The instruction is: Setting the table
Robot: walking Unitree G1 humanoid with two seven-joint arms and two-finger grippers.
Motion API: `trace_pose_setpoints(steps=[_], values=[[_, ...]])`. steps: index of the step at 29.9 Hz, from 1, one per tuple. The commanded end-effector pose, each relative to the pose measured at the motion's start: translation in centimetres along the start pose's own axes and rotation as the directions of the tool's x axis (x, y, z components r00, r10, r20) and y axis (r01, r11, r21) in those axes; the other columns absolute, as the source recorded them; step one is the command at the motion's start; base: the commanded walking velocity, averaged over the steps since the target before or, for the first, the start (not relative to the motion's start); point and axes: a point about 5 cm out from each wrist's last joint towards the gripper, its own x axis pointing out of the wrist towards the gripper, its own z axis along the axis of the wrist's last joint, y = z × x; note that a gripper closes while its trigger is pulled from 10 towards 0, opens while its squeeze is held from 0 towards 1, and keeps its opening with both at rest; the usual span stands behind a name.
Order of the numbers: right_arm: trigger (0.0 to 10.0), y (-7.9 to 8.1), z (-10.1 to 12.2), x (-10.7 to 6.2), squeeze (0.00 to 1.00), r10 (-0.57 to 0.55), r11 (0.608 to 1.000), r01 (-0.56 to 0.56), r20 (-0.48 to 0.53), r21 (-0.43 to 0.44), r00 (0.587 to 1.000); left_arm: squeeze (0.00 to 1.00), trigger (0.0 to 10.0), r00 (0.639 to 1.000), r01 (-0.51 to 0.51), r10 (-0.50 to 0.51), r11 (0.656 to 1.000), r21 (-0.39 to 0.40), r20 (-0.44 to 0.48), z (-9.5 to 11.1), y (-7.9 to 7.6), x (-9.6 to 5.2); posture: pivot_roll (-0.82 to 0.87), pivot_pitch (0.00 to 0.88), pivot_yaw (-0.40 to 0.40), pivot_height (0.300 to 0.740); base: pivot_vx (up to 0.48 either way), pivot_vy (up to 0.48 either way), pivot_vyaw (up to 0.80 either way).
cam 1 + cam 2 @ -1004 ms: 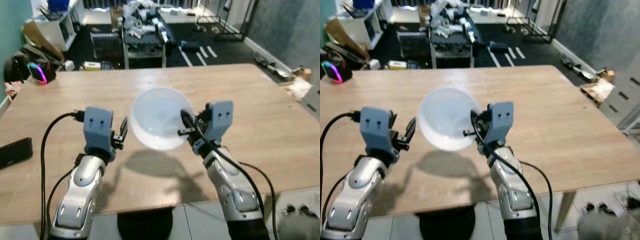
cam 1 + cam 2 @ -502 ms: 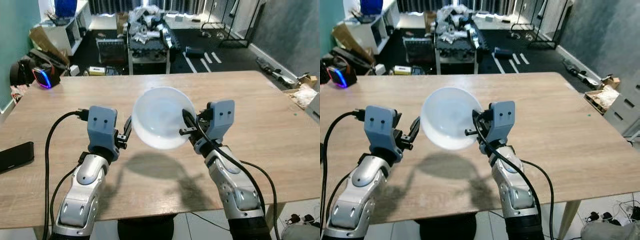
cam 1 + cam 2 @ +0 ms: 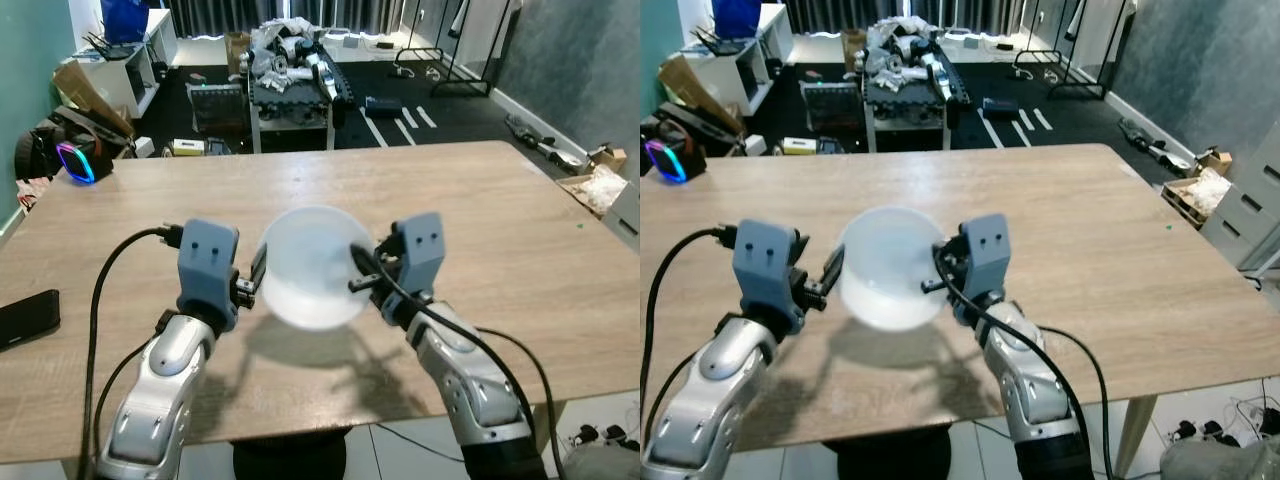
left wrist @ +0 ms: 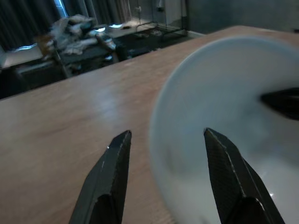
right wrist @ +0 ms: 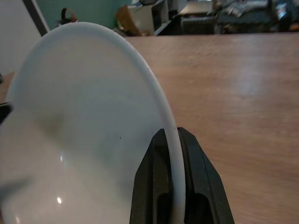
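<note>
Holding position, nearest item first: right gripper, fingers pinched tight on the rim of the white bowl, one finger inside the rim and one outside, as the right wrist view shows; bowl carried clear of the wooden table, tilted, its shadow lying on the boards beneath and toward the near edge.

Left gripper: fingers spread wide and holding nothing; one finger lies in front of the bowl's wall, the other out over bare wood; whether either touches the bowl cannot be told; in the head views it sits just beside the bowl's left side.

Mid table: black phone-like slab near the left edge, well apart from the bowl; no plate, cutlery or glass to be seen on the boards.

Far ground, beyond the table: cluttered cart and shelving; a device lit in colours on the table's far left corner.

Progress, as judged: early; one bowl in hand and not yet set down; no place laid. Remaining: lower the bowl level onto the wood at a chosen place, release the rim, then fetch whatever else the setting needs.
</note>
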Motion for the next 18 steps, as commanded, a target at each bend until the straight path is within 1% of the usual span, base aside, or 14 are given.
trace_pose_setpoints(steps=[1,2,4,6,7,9,11,15,16,18], values=[[10.0,0.4,-0.9,0.5,0.00,0.013,1.000,-0.013,-0.038,0.009,0.999,0.00,10.0,0.997,0.081,-0.081,0.997,0.021,0.003,0.5,-0.4,-0.7,0.01,0.000,0.056,0.740,0.000,0.000,0.00],[10.0,0.5,-1.0,0.7,0.00,0.010,1.000,-0.010,-0.044,0.004,0.999,0.00,10.0,0.995,0.096,-0.096,0.995,0.038,0.002,0.6,-0.3,-1.0,0.03,0.000,0.053,0.740,0.000,0.000,0.00],[10.0,0.0,-1.8,2.4,0.00,-0.080,0.995,0.085,-0.102,0.044,0.992,0.00,10.0,0.995,0.104,-0.103,0.992,0.078,-0.012,0.8,0.1,-2.2,0.05,0.000,0.049,0.740,0.000,0.000,0.00],[10.0,-0.1,-2.3,3.6,0.00,-0.117,0.987,0.133,-0.158,0.092,0.980,0.00,10.0,0.995,0.096,-0.094,0.991,0.091,-0.021,0.8,0.3,-3.0,0.07,0.000,0.042,0.740,0.000,0.000,0.00],[10.0,-0.1,-2.3,3.6,0.00,-0.117,0.987,0.133,-0.158,0.092,0.980,0.00,10.0,0.995,0.096,-0.094,0.991,0.091,-0.021,0.8,0.3,-3.0,0.07,0.000,0.042,0.740,0.000,0.000,0.00],[10.0,0.2,-2.6,4.1,0.00,-0.094,0.992,0.109,-0.198,0.068,0.976,0.00,10.0,0.996,0.085,-0.082,0.992,0.093,-0.028,0.7,0.1,-3.4,0.08,0.000,0.036,0.740,0.000,0.000,0.00],[10.0,0.0,-2.9,4.2,0.00,-0.087,0.996,0.093,-0.223,0.017,0.971,0.00,10.0,0.996,0.089,-0.086,0.992,0.094,-0.034,0.6,-0.2,-3.7,0.09,0.000,0.027,0.740,0.000,0.000,0.00],[10.0,-0.5,-2.8,4.3,0.00,-0.103,0.994,0.108,-0.216,0.014,0.971,0.00,10.0,0.996,0.085,-0.083,0.993,0.084,-0.036,0.6,-0.6,-3.8,0.09,0.000,0.021,0.740,0.000,0.000,0.00],[10.0,-0.7,-2.4,4.4,0.15,-0.115,0.993,0.120,-0.197,0.014,0.974,0.00,10.0,0.996,0.088,-0.085,0.993,0.081,-0.036,0.6,-0.7,-3.8,0.09,0.000,0.019,0.740,0.000,0.000,0.00],[10.0,-0.8,-2.2,4.6,0.15,-0.125,0.991,0.130,-0.188,0.015,0.974,0.00,10.0,0.996,0.089,-0.087,0.993,0.079,-0.036,0.6,-0.8,-3.8,0.09,0.000,0.019,0.740,0.000,0.000,0.00]])
